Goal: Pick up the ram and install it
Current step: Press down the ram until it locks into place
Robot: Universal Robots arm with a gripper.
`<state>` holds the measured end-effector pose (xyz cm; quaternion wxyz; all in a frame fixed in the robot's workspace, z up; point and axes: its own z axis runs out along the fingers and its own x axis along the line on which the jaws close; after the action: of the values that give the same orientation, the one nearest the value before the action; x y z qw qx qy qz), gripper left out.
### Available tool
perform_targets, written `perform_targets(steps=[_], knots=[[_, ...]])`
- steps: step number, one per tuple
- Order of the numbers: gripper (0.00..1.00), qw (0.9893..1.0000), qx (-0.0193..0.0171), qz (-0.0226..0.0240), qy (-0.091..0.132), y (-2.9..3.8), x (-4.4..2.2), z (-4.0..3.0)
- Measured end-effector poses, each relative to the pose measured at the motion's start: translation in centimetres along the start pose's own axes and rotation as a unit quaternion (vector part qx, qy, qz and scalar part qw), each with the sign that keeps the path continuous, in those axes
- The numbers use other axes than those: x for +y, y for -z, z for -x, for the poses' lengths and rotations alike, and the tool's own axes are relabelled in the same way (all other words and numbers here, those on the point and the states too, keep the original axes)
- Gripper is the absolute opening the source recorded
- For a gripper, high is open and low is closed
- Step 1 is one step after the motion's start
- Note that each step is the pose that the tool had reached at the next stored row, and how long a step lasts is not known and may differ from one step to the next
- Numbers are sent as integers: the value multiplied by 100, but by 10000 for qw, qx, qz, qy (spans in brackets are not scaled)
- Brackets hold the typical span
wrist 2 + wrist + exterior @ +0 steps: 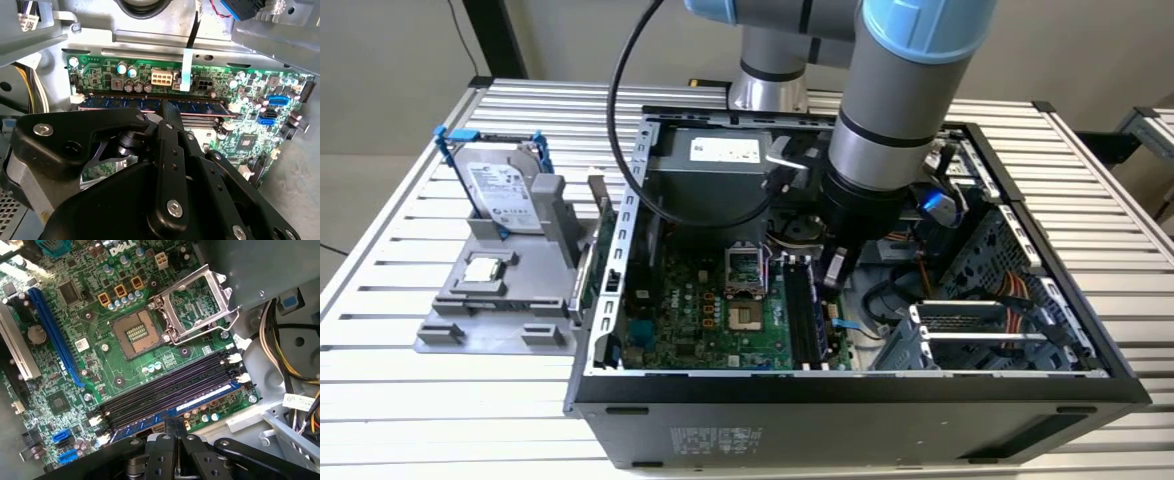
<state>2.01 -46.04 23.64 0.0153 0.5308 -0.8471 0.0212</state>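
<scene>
The tabletop is a ribbed, pale metal surface of long slats, with a plain light wall behind it. Toward the exterior view's left a grey holder stands on the slats; a silver hard drive in a blue frame stands upright in it, and a small square silver chip lies in a recess below the drive. Just beside the holder, the open computer case takes up the middle and the exterior view's right, its black wall facing the camera. Inside lies the green motherboard, with the open processor socket and a row of long black slots. The arm, grey with pale blue caps, reaches down into the case over the slots.

The ram, a blue-green stick, sits edge-down in the slot at the outer edge of the row, nearest the motherboard's edge. In both wrist views the tool has its black fingers drawn together on the ram's upper edge at about mid-length. White latches show at the slot ends. Bundled yellow and black cables run along the case wall beyond the motherboard.
</scene>
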Motion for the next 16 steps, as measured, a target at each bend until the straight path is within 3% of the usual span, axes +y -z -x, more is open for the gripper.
perform_targets(steps=[7,16], knots=[[0,9992,-11,-17,387,-1,4,-1],[0,9968,-20,-23,804,0,14,-5]])
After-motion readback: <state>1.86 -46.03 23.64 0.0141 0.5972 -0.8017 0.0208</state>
